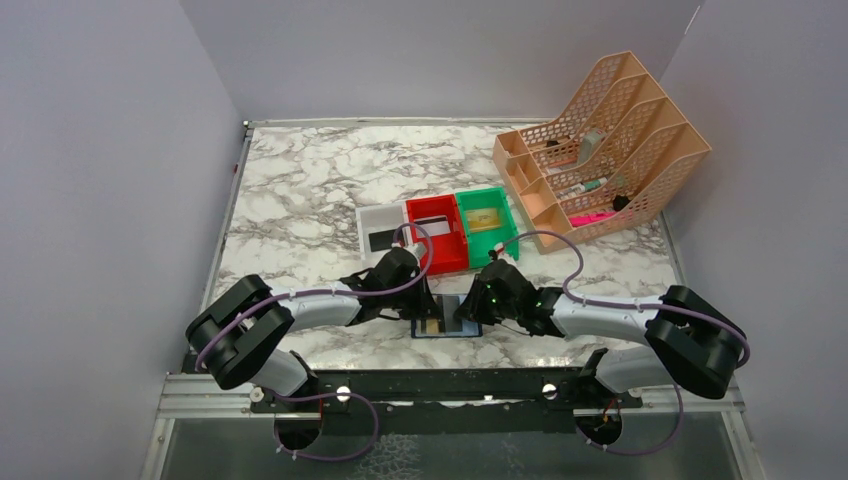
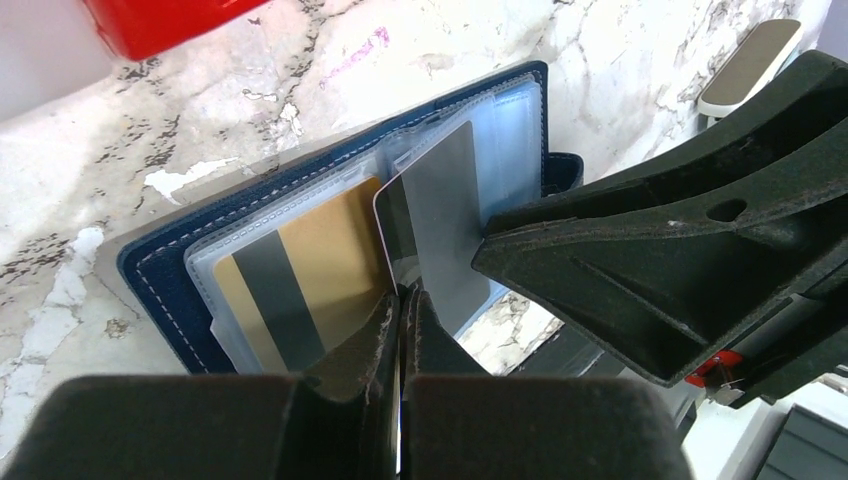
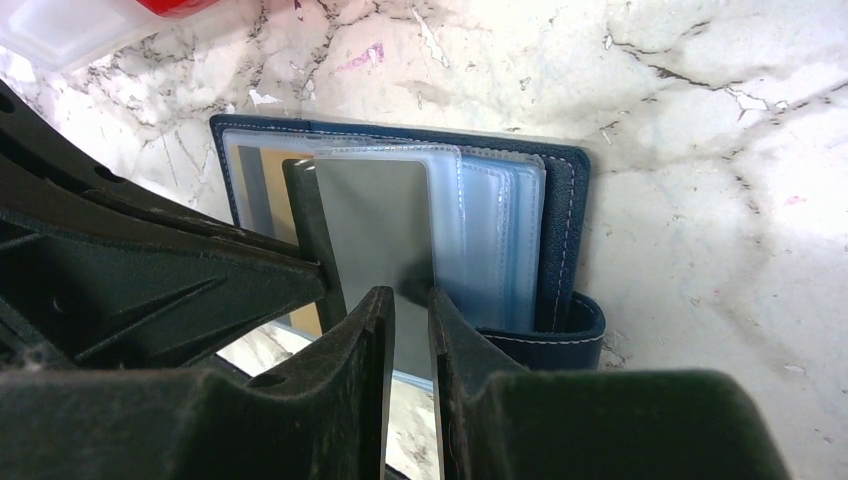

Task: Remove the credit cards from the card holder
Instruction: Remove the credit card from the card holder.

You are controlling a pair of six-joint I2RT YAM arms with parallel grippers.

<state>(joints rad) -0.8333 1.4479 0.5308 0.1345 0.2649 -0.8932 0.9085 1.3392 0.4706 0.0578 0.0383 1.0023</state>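
The navy card holder (image 1: 447, 328) (image 2: 150, 270) (image 3: 570, 200) lies open on the marble near the front edge, its clear sleeves fanned out. A gold credit card (image 2: 320, 240) with a dark stripe sits in one sleeve. A grey credit card (image 2: 450, 210) (image 3: 375, 220) sticks partway out of another. My left gripper (image 2: 402, 300) (image 1: 425, 305) is shut on that grey card's near corner. My right gripper (image 3: 410, 300) (image 1: 472, 303) stands over the holder's right half with a narrow gap between its jaws. One of its fingers (image 2: 620, 240) touches the sleeves beside the grey card.
Behind the holder stand a white bin (image 1: 383, 228), a red bin (image 1: 437, 232) (image 2: 160, 20) and a green bin (image 1: 487, 220), each with a card in it. A peach mesh organiser (image 1: 600, 150) is at the back right. Both arms meet over the holder.
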